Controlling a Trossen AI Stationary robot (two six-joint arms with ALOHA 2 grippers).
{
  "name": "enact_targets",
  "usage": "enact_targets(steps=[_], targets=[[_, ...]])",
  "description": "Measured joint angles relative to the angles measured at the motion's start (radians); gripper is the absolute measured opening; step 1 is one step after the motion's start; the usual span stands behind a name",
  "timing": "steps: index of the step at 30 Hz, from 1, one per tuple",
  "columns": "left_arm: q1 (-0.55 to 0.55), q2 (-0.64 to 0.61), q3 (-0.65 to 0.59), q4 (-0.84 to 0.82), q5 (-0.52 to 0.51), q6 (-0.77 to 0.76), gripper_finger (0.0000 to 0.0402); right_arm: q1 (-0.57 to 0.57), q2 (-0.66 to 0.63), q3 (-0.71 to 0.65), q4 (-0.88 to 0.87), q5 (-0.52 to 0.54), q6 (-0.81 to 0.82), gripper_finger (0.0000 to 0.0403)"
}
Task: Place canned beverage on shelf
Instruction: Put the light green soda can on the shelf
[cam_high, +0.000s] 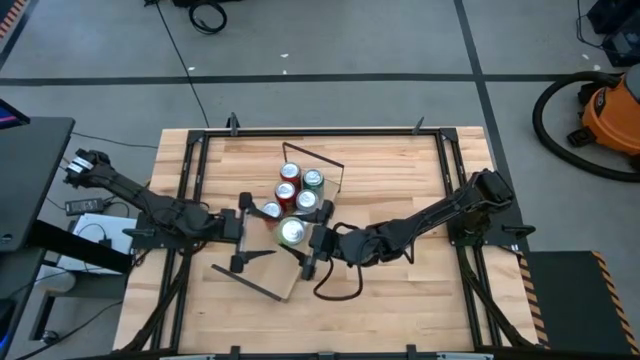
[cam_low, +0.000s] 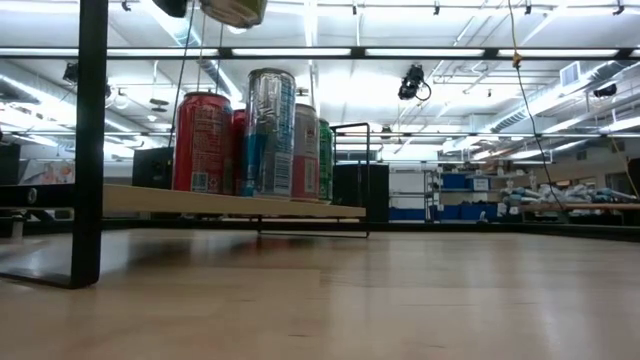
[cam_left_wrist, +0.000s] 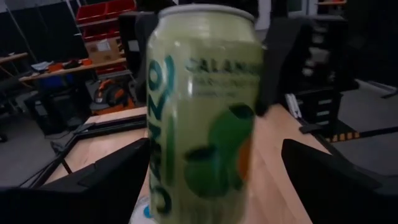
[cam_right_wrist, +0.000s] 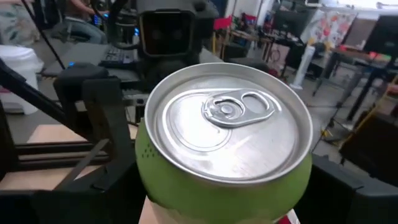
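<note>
Grey floor (cam_high: 350, 40) w/ dark tape lines round the table. Orange shop vac (cam_high: 612, 115) w/ black hose far back-right of right pincer. Ceiling strip lights (cam_low: 450, 52) overhead. Shelving w/ blue bins (cam_low: 465, 197) at back wall; red bins (cam_left_wrist: 102, 12) beyond left pincer.

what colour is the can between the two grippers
Light green can with a silver top; clearest in the left wrist view.
</note>
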Motion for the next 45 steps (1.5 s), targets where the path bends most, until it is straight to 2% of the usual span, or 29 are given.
enact_targets(steps=[10, 18, 25, 30, 38, 45], targets=[[-0.065, -0.132, 0.0, -0.088, -0.009, 0.012, 0.0375, 0.018, 0.002, 0.047, -0.182, -0.032, 0.218, 0.0324], [-0.064, -0.242, 0.0, -0.087, -0.023, -0.005, 0.0375, 0.024, 0.116, 0.067, -0.19, -0.062, 0.301, 0.0324], [-0.064, -0.326, 0.0, -0.092, -0.023, -0.029, 0.0375, 0.023, 0.206, 0.114, -0.158, -0.047, 0.368, 0.0324], [-0.064, -0.337, 0.0, -0.107, -0.026, -0.036, 0.0375, 0.033, 0.235, 0.136, -0.203, -0.003, 0.427, 0.0325], [-0.065, -0.337, 0.0, -0.113, -0.025, -0.047, 0.0375, 0.022, 0.268, 0.134, -0.31, -0.021, 0.464, 0.0325], [-0.065, -0.336, 0.0, -0.124, -0.024, -0.058, 0.0375, 0.004, 0.298, 0.121, -0.308, -0.042, 0.475, 0.0325]])
